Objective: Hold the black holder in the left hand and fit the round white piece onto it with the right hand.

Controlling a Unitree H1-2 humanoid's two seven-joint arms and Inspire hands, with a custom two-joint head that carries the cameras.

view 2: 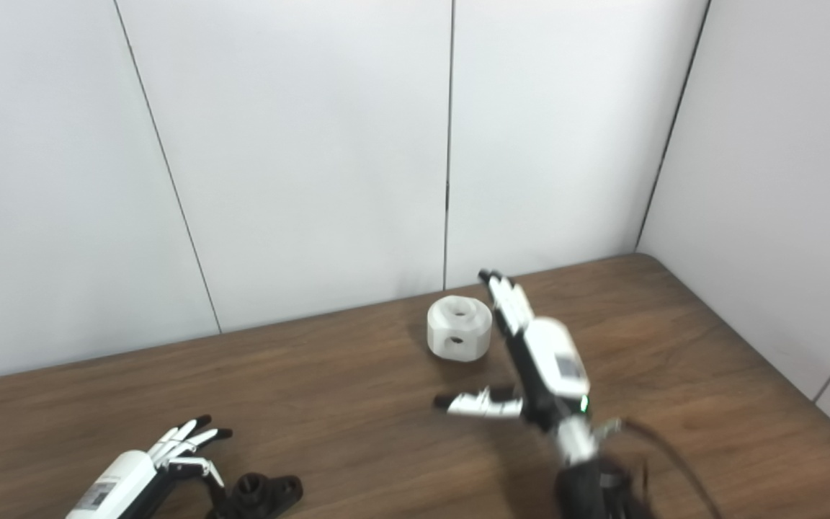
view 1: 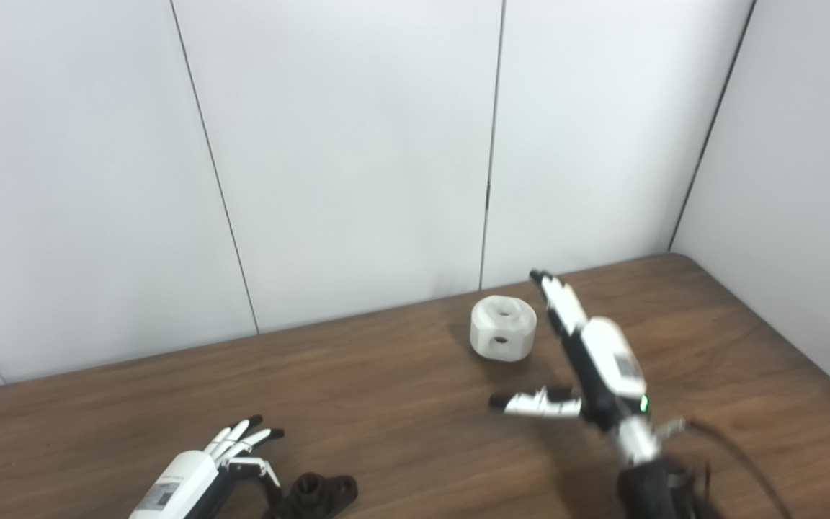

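Both hands are spread and empty. Right hand (view 1: 591,360) has fingers extended past the round white piece (view 1: 503,329), thumb out toward it, apparently set to enclose it; no contact seen. Left hand (view 1: 231,454) lies just beside the black holder (view 1: 318,494) on the table (view 1: 386,389), not gripping.

A dark wooden table (view 1: 400,382) is carrying the round white piece (view 1: 503,328) near its far edge and the black holder (view 1: 318,494) at its near edge.
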